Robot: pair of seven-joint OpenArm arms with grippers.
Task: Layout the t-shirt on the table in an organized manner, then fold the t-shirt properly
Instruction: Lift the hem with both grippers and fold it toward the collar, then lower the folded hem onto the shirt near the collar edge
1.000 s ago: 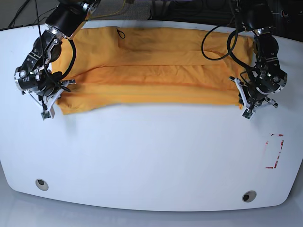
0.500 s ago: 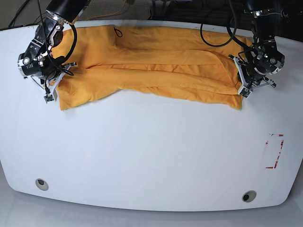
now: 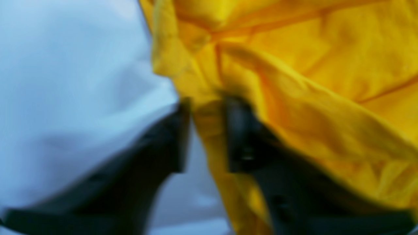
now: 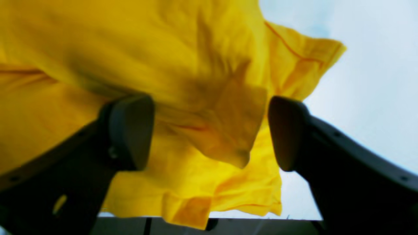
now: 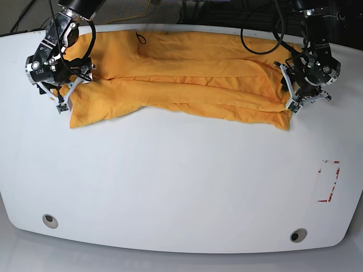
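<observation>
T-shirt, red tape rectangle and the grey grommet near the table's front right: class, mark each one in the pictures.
t-shirt (image 5: 187, 85), base view, on the middle of the spread orange fabric.
red tape rectangle (image 5: 336, 182), base view, on its right-hand strip.
grey grommet (image 5: 295, 236), base view, on its round centre.

Two black robot arms — each trailing looped black cables — end in pale grey-white wrist brackets. The left gripper (image 5: 295, 90) and right gripper (image 5: 63, 93) carry dark, matte fingers (image 4: 130, 130) with rounded pads and small screw holes along their shanks.
</observation>
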